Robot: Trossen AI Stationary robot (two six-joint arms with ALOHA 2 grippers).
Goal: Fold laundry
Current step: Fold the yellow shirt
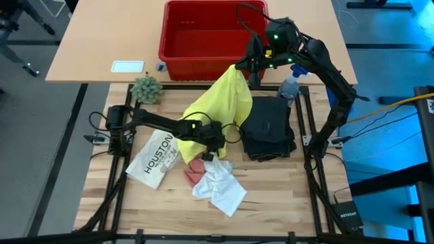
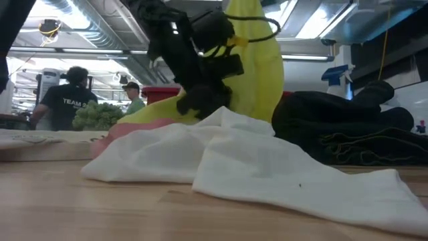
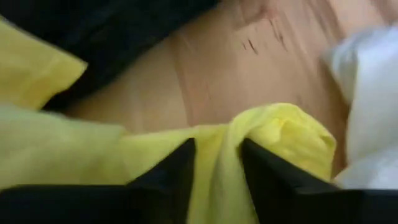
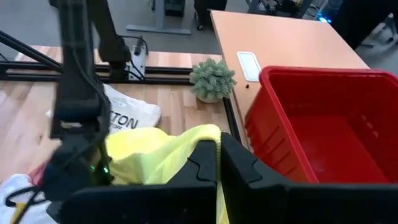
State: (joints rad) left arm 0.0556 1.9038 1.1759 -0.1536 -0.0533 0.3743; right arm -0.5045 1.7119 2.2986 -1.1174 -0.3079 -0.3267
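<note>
High view: yellow T-shirt (image 1: 224, 102) stretches between the clamped right gripper and the closing left (image 1: 215, 141) one.

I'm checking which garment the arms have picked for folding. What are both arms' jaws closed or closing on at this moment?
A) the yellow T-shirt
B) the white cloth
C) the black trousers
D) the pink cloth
A: the right gripper pinches one part of the yellow T-shirt high near the red basket, and the left gripper has a fold of it between its jaws low over the table.

Wooden table (image 1: 271, 196); black trousers (image 1: 269, 129); white cloth (image 1: 220, 186)
</note>
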